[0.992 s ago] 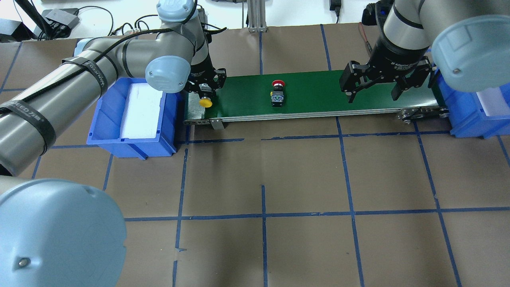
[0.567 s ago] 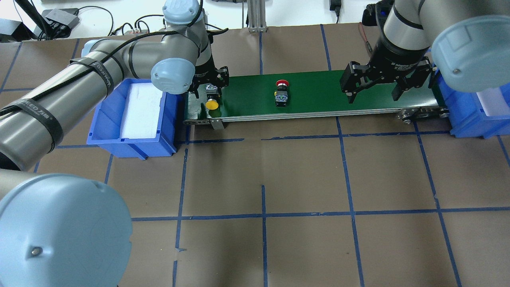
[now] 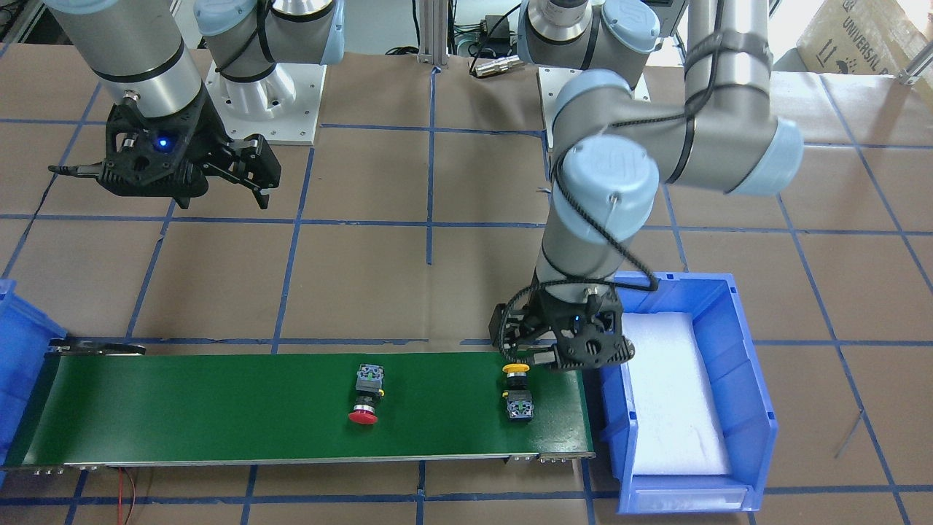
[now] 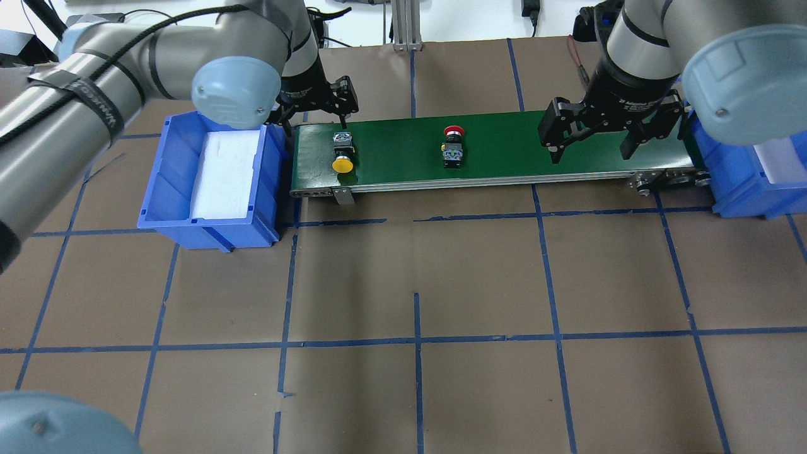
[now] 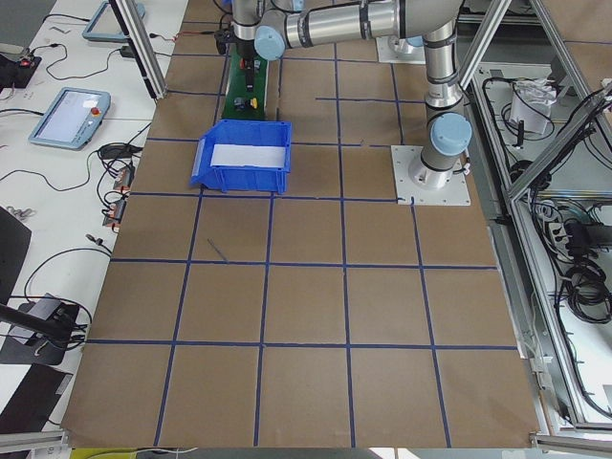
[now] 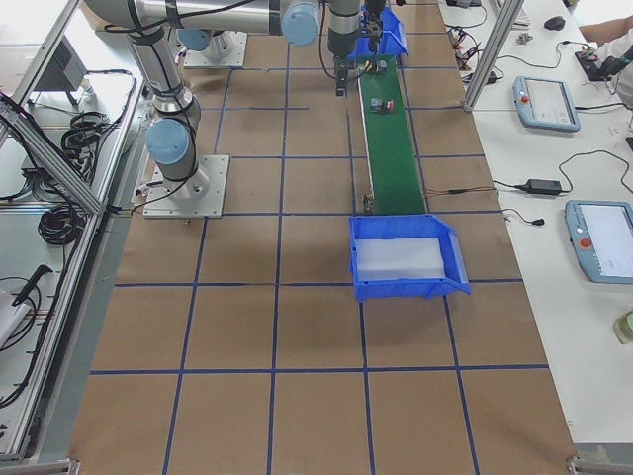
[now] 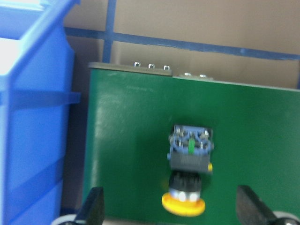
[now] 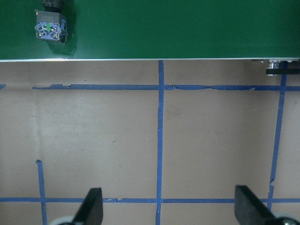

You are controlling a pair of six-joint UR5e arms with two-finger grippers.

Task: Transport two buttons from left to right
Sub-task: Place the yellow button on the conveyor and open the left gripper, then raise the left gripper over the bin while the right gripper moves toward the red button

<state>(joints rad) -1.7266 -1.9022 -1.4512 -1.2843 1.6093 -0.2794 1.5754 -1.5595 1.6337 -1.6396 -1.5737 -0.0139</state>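
While my left tool (image 4: 311, 113) hung spread and empty over the left end of the green belt (image 4: 504, 142), the yellow button (image 4: 342, 157) lay on its side just beside it. The red button (image 4: 452, 148) lay near mid-belt. My right tool (image 4: 592, 150) hovered spread and empty above the table beside the belt's right part. I judged loading done, but neither button had reached the right bin (image 4: 737, 186).

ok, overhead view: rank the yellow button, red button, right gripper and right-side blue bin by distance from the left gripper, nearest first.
1. yellow button: left end of the green belt, close by the left gripper.
2. red button: mid-belt.
3. right gripper: over the table beside the belt's right part.
4. blue bin: past the belt's right end.
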